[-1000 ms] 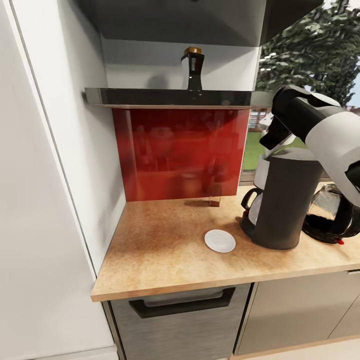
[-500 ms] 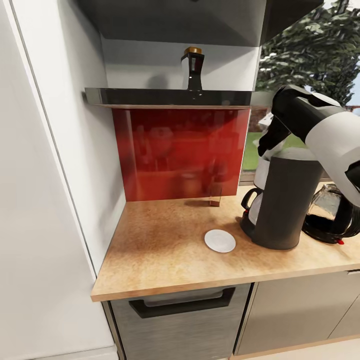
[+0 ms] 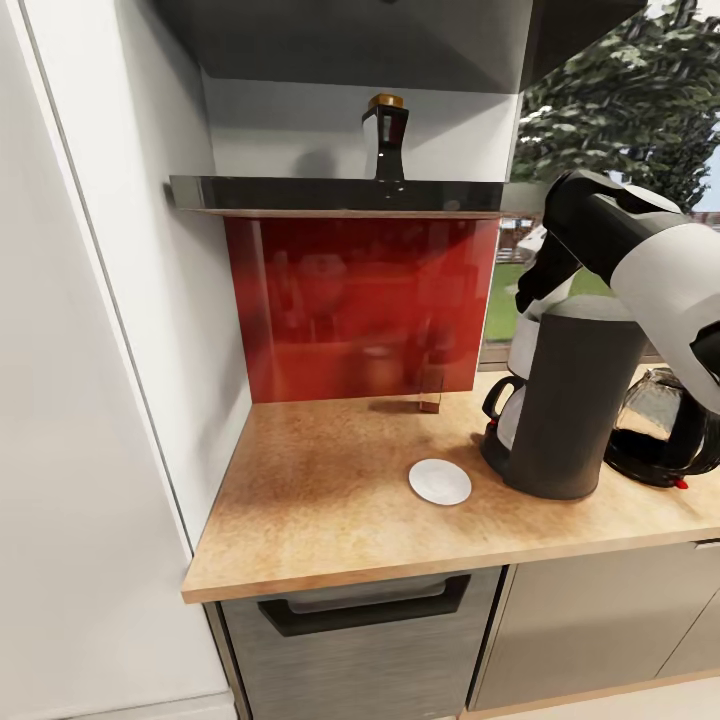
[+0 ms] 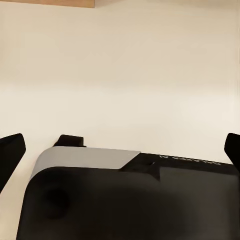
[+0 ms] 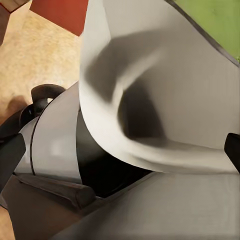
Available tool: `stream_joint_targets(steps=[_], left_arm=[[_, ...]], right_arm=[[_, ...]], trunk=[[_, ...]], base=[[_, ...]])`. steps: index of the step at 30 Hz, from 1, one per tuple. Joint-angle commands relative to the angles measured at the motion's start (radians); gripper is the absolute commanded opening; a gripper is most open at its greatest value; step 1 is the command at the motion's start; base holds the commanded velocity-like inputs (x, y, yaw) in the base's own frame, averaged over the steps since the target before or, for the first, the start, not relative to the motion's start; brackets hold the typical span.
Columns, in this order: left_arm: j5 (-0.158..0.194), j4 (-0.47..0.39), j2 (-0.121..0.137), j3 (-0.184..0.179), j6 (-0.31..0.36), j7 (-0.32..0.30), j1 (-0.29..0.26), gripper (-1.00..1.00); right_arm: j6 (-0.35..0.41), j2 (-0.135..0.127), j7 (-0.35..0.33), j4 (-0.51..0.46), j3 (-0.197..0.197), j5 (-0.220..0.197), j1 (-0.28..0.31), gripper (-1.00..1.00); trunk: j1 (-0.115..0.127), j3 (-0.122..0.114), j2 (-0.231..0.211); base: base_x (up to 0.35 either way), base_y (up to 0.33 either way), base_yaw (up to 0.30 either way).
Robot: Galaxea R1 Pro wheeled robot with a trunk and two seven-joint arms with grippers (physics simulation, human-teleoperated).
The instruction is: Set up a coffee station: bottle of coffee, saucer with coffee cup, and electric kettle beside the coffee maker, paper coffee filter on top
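I am looking along the right gripper [image 5: 120, 150] and its two dark fingertips [image 5: 11, 155] are sitting at the far edges of the wrist picture, spread wide. Between them the paper coffee filter [image 5: 165, 85] is looming very close, a white cone with a dark hollow, right over the grey top of the coffee maker [image 5: 55, 145]. I cannot tell whether the fingers are touching the paper or whether it is resting on the machine.

From the head camera my right arm [image 3: 640, 250] is reaching over the coffee maker [image 3: 575, 400] and hiding the gripper end; only a white sliver of the filter [image 3: 535, 240] is peeking out beside the wrist. The arm is also cutting off part of the electric kettle [image 3: 660, 425], which is standing just beside the coffee maker. The saucer [image 3: 440, 482] is lying on the kitchen countertop [image 3: 330, 500] near the machine's base. The bottle of coffee [image 3: 385, 140] is standing on the kitchen shelf [image 3: 330, 195].

My left gripper [image 4: 120, 150] is showing its fingertips [image 4: 12, 150] equally wide apart, holding nothing, facing a plain pale surface.
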State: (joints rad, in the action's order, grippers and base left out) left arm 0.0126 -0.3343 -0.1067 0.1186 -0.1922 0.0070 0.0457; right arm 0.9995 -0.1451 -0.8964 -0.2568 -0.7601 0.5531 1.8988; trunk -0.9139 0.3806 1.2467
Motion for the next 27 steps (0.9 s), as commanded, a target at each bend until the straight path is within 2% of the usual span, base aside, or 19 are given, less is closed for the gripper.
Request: stream_joint_targets(steps=[1,27], left_arm=[[0.001,-0.002,-0.001,0.003,-0.001,0.001,0.001,1.0],[0.001,-0.002,-0.001,0.003,-0.001,0.001,0.001,1.0]], right_arm=[[0.002,-0.001,-0.01,-0.002,-0.001,0.01,0.0,1.0],[0.002,-0.002,-0.01,-0.005,0.001,0.01,0.0,1.0]], trunk=[[0.0,0.001,0.001],[0.008,-0.005,-0.013]], base=[[0.0,0.0,0.0],[0.0,0.0,0.0]])
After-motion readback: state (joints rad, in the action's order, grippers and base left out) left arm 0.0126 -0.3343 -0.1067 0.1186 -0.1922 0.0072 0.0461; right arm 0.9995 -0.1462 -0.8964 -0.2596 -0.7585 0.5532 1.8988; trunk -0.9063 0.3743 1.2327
